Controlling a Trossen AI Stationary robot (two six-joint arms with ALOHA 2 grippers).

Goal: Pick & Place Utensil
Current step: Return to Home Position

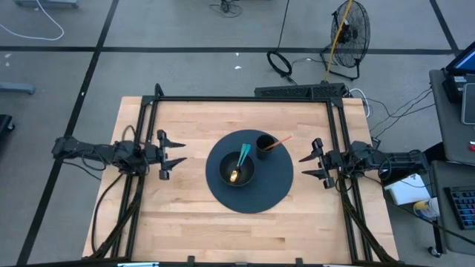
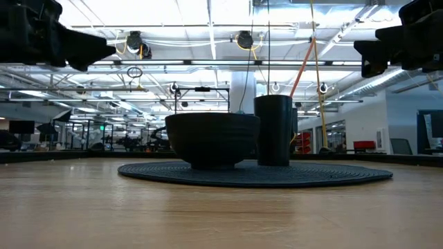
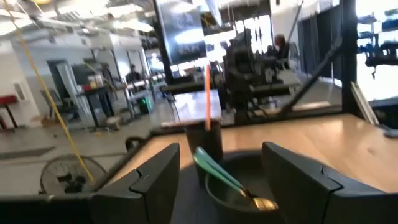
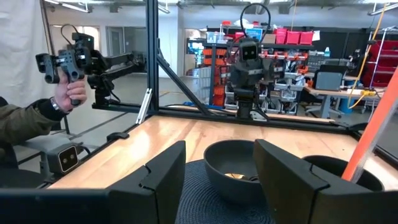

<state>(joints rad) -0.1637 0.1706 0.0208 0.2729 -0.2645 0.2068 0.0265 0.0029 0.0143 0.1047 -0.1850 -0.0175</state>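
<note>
A black bowl (image 1: 237, 169) stands on a round dark mat (image 1: 274, 194) at the table's middle. Two teal-handled utensils lie in the bowl, their gold heads (image 3: 264, 202) on the bowl's bottom and their handles leaning on the rim. Behind the bowl to the right, a black cup (image 1: 265, 144) holds an orange utensil (image 1: 280, 141) that leans toward the right. My left gripper (image 1: 182, 152) hovers open, left of the mat, pointing level at the bowl. My right gripper (image 1: 302, 166) hovers open at the mat's right edge, pointing back at it. Neither touches anything.
A black frame (image 1: 245, 99) runs along the table's far edge and both sides. Bare wood lies in front of the mat (image 2: 256, 173). Beyond the table a person's hand (image 4: 65, 93) holds a hand controller. A fan (image 1: 349, 30) stands on the floor.
</note>
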